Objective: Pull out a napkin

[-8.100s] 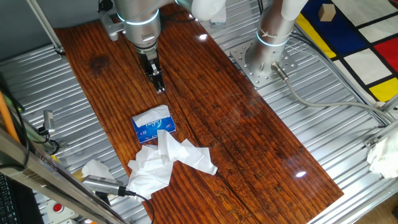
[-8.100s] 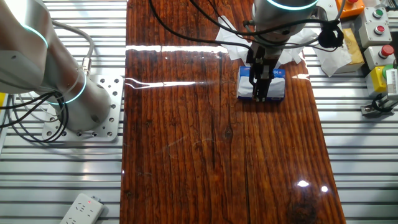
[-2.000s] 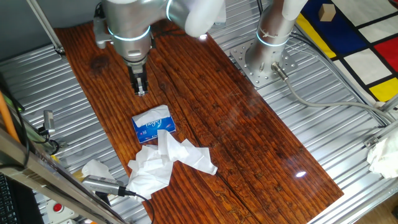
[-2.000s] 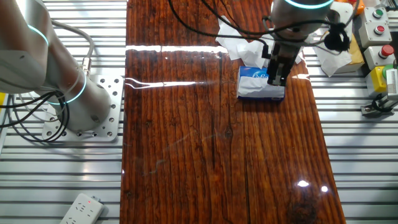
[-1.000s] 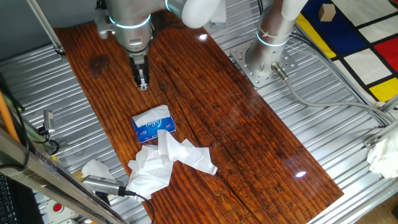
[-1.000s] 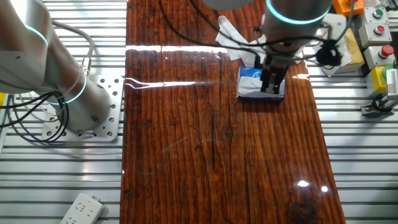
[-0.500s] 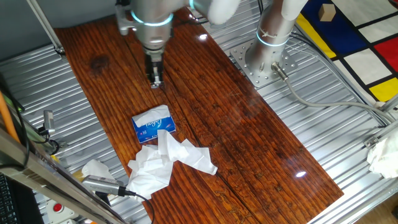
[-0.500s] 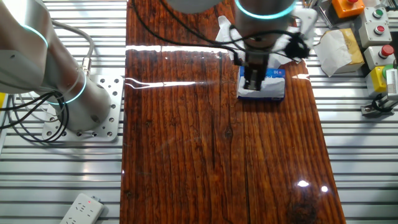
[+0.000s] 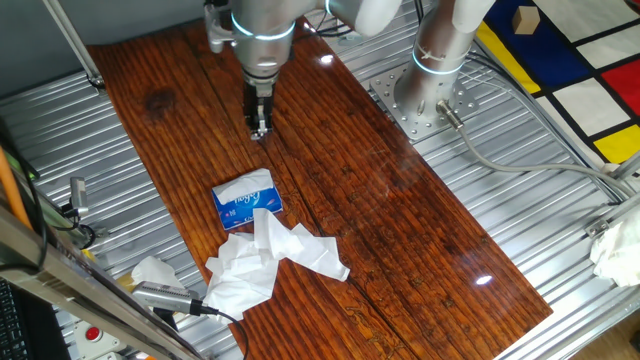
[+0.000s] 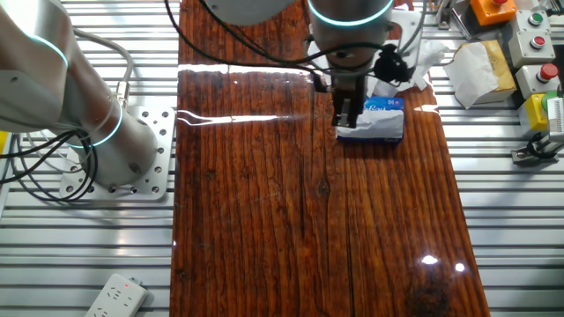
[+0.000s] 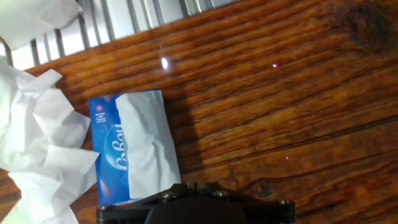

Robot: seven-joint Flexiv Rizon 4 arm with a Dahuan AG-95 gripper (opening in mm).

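Napkin [image 11: 146, 146] left of pincer [image 9: 260, 131]

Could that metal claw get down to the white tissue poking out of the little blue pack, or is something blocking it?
Probably yes. The gripper hangs above bare wood, off to one side of the blue pack. The napkin lies uncovered on top, and the pile of loose tissues sits beyond the pack's far end, not in between.

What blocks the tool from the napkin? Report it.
Nothing visible. The tool hangs above bare wood, off to one side of the pack. The napkin lies exposed on top of the pack, uncovered. The loose tissues sit past the pack's far end, out of the path.
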